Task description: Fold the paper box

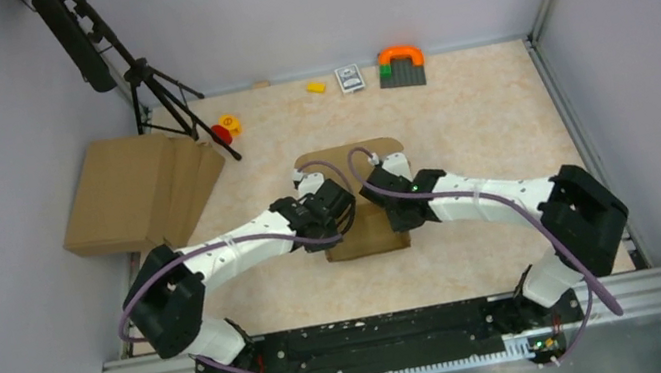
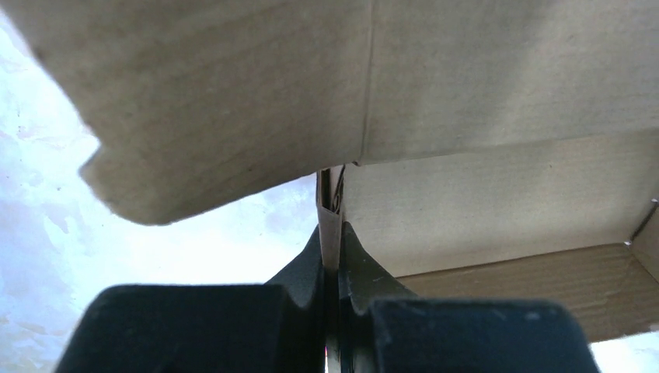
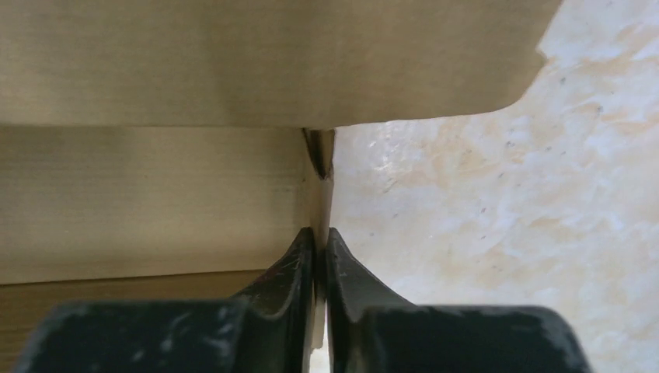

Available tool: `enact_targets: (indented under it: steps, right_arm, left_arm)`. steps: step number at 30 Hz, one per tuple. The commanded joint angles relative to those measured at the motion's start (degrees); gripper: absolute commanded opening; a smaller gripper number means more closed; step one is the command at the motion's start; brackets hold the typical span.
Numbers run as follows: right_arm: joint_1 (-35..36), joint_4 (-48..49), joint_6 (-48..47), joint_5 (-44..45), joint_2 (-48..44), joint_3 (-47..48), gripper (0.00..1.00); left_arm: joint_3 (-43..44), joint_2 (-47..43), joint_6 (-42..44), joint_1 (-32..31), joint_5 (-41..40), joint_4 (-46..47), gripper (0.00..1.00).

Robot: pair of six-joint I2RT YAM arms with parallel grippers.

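Note:
The paper box [image 1: 366, 231] is a small brown cardboard piece in the middle of the table, partly hidden under both wrists. My left gripper [image 1: 328, 209] is shut on the box's left side wall; in the left wrist view the gripper [image 2: 332, 242] pinches that thin upright wall [image 2: 329, 217], with a rounded flap [image 2: 217, 101] above it. My right gripper [image 1: 396, 198] is shut on the right side wall; in the right wrist view the gripper [image 3: 320, 242] pinches the wall edge [image 3: 320, 202], with the box's inside [image 3: 148, 194] to its left.
A bigger pile of flat brown cardboard [image 1: 140, 190] lies at the left edge. A black tripod [image 1: 149, 80] stands behind it, with red and yellow toys [image 1: 224, 128] at its foot. A small card [image 1: 349, 77], a yellow block [image 1: 316, 87] and a grey plate with an orange arch [image 1: 401, 66] lie at the back.

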Motion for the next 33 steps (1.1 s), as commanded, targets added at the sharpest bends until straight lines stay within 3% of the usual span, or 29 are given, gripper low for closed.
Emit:
enact_targets:
  steps: [1, 5, 10, 15, 22, 26, 31, 33]
  right_arm:
    - [1.16, -3.98, 1.78, 4.35, 3.65, 3.45, 0.0]
    - [1.19, -1.96, 3.08, 2.88, 2.91, 2.09, 0.0]
    - [1.19, -2.17, 4.07, 2.1, 3.05, 2.11, 0.02]
    - [1.08, -2.78, 4.27, 2.08, 3.85, 2.33, 0.3]
    - [0.01, -1.49, 2.67, 1.03, -0.17, 1.41, 0.46]
    - [-1.98, 1.12, 0.84, -2.45, -4.98, -0.24, 0.52]
    - [-4.08, 4.57, -0.47, -6.04, -8.9, -1.85, 0.53]
    - [-4.07, 4.74, -1.36, -6.57, -10.03, -1.2, 0.56]
  left_arm:
    - [3.87, 1.79, 0.2, -0.22, -2.53, -3.49, 0.0]
    - [6.26, 3.62, 0.21, -0.24, -4.05, -6.82, 0.02]
    - [6.1, 3.39, 1.54, -0.15, -3.65, -5.21, 0.25]
    - [6.42, 2.62, 3.46, -0.15, -2.57, -4.28, 0.42]
    - [4.71, -5.67, 6.47, -0.15, -1.3, -4.84, 0.6]
    - [2.69, -12.23, 8.57, 0.09, 0.1, -4.51, 0.61]
    - [-1.0, -18.26, 11.83, 4.77, 9.27, -0.49, 0.59]
    - [-2.25, -20.52, 14.03, 6.69, 13.49, 1.57, 0.67]
